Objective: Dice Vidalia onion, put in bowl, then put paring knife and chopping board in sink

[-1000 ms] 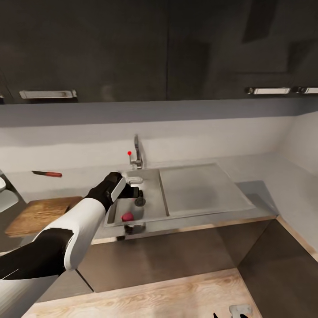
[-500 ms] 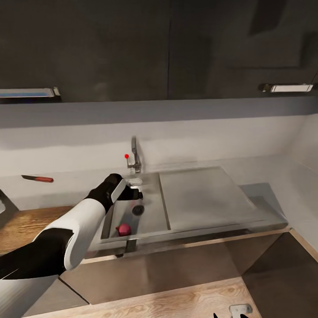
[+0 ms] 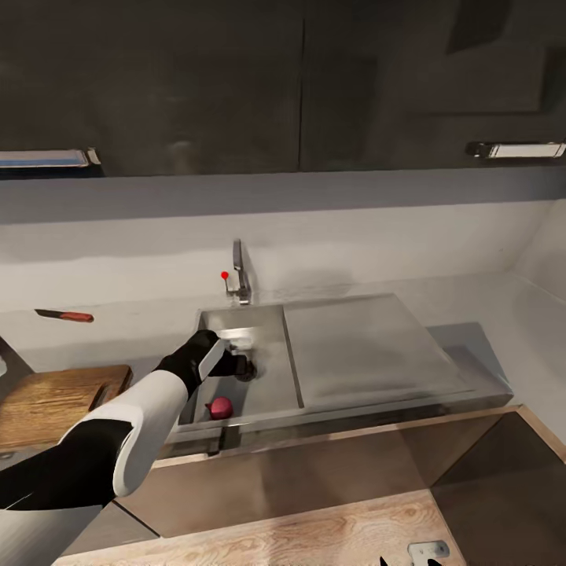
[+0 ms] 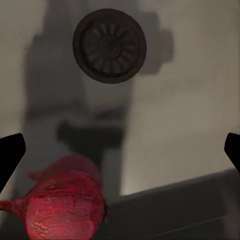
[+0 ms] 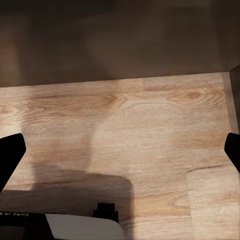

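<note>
The Vidalia onion (image 3: 221, 406), reddish-purple here, lies in the near part of the grey sink (image 3: 267, 330) basin. My left gripper (image 3: 238, 364) hangs open inside the basin over the round drain (image 3: 247, 373), a little beyond the onion. In the left wrist view the onion (image 4: 65, 205) sits low between the spread dark fingertips (image 4: 10, 155), nearer one of them and untouched. The chopping board (image 3: 59, 393) lies on the countertop (image 3: 141, 330) left of the sink. The red-handled paring knife (image 3: 64, 316) rests behind it near the wall. My right gripper (image 5: 120, 155) is open over wooden floor.
The chrome tap (image 3: 240, 275) with its red-tipped lever stands behind the basin. A flat drainboard (image 3: 362, 354) stretches right of it. Dark wall cupboards (image 3: 299, 86) hang overhead. Dark cabinet fronts (image 3: 314, 464) stand below the counter, with wooden floor (image 3: 259, 538) in front.
The camera has moved closer to the counter, enlarging the whole picture. My left gripper has dropped lower into the basin, down beside the drain and closer to the onion.
</note>
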Available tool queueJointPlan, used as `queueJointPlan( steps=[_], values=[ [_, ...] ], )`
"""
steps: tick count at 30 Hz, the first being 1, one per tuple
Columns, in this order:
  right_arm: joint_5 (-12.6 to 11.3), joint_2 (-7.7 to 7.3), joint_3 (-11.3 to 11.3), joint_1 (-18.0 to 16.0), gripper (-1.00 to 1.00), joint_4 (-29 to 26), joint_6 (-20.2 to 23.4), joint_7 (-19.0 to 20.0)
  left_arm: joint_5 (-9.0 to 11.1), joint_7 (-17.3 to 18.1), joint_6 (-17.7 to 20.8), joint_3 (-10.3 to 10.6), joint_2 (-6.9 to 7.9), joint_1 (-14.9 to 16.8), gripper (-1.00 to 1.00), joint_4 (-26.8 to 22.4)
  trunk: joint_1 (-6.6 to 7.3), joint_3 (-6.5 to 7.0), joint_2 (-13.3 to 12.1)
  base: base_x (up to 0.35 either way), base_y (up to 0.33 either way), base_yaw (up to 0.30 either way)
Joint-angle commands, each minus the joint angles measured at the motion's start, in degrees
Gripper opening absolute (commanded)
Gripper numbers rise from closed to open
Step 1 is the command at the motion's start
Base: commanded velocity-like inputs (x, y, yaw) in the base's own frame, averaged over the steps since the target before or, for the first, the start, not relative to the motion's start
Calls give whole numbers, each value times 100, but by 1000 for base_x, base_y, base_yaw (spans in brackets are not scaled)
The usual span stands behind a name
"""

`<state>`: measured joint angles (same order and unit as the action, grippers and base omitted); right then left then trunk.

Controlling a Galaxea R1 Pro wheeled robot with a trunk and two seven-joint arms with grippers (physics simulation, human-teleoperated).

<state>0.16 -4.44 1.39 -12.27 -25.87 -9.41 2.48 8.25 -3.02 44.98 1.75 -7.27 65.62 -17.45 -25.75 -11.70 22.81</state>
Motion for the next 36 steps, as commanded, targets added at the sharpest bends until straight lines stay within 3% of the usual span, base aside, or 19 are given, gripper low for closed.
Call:
queueJointPlan(
  steps=[1, 18, 36],
  values=[
    [1, -4, 14, -4, 100, 3, -17, 7, 54, -32, 20, 19, 3, -3, 100, 19, -3, -12, 11, 0, 0, 0],
    [1, -4, 19, -4, 100, 3, -17, 7, 54, -35, 11, 14, 16, -23, 100, 161, -3, -14, 11, -34, 32, 0],
    [9, -22, 30, -4, 100, 145, -33, 24, 54, -32, 2, 18, 131, -24, 100, 214, -3, -14, 11, -15, 45, 0]
  ],
)
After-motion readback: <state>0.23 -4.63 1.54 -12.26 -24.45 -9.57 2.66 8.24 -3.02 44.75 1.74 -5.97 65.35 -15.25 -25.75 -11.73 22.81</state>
